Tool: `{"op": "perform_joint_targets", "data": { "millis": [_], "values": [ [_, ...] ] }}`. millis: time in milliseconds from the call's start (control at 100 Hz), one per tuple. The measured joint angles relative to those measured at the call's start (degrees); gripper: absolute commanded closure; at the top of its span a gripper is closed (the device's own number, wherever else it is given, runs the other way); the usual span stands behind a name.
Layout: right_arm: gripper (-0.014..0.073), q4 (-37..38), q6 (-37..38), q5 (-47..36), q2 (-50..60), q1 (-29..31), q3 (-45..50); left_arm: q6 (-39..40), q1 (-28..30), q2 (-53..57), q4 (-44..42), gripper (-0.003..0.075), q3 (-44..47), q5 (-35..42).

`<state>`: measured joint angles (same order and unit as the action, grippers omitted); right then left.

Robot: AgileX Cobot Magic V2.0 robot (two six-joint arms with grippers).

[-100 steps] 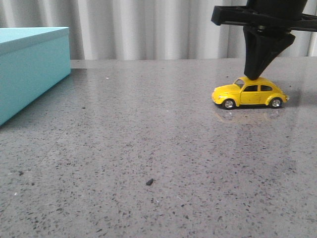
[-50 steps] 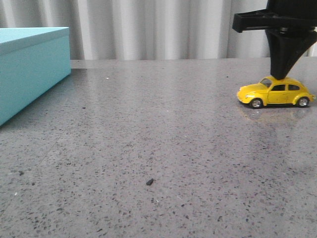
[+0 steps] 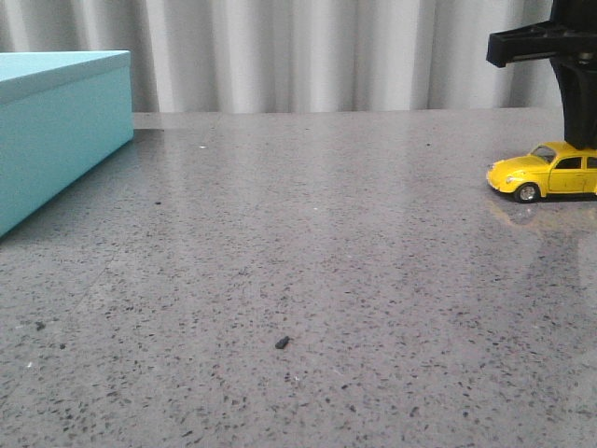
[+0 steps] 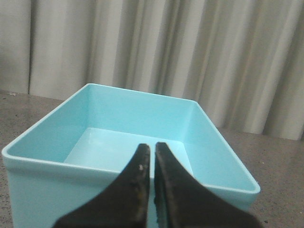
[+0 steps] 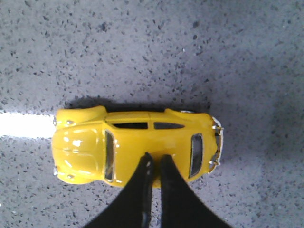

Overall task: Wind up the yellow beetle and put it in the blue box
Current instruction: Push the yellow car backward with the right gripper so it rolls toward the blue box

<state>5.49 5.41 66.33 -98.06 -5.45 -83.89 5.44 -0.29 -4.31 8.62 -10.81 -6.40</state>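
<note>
The yellow beetle (image 3: 546, 174) stands on its wheels at the far right of the table, its rear cut off by the edge of the front view. My right gripper (image 3: 580, 142) comes down from above, shut, with its tips resting on the car's roof. From the right wrist, the shut fingertips (image 5: 155, 156) touch the roof of the beetle (image 5: 85, 142) between its windscreen and rear window. The blue box (image 3: 56, 131) sits at the far left. In the left wrist view my left gripper (image 4: 152, 146) is shut and empty in front of the open, empty blue box (image 4: 142, 109).
The grey speckled table (image 3: 280, 233) runs back to a pale pleated curtain (image 3: 280, 56). A small dark crumb (image 3: 282, 343) lies near the front middle. The beetle is close to the right limit of the front view.
The right gripper has slid to the right with its tips on the roof, and the beetle has rolled rightward with it, tail first. The blue box has not moved.
</note>
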Motion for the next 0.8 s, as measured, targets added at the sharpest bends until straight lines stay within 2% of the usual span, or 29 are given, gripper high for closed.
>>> {"op": "perform_joint_targets", "data": {
  "millis": [540, 800],
  "values": [
    [0.0635, -1.92, 0.24, -7.11, 14.11, 0.11, 0.85, 0.0, 0.0, 0.0, 0.0, 0.0741, 0.0, 0.0],
    [0.0635, -3.42, 0.24, -7.84, 16.23, 0.11, 0.85, 0.0, 0.0, 0.0, 0.0, 0.0741, 0.0, 0.0]
  ]
}}
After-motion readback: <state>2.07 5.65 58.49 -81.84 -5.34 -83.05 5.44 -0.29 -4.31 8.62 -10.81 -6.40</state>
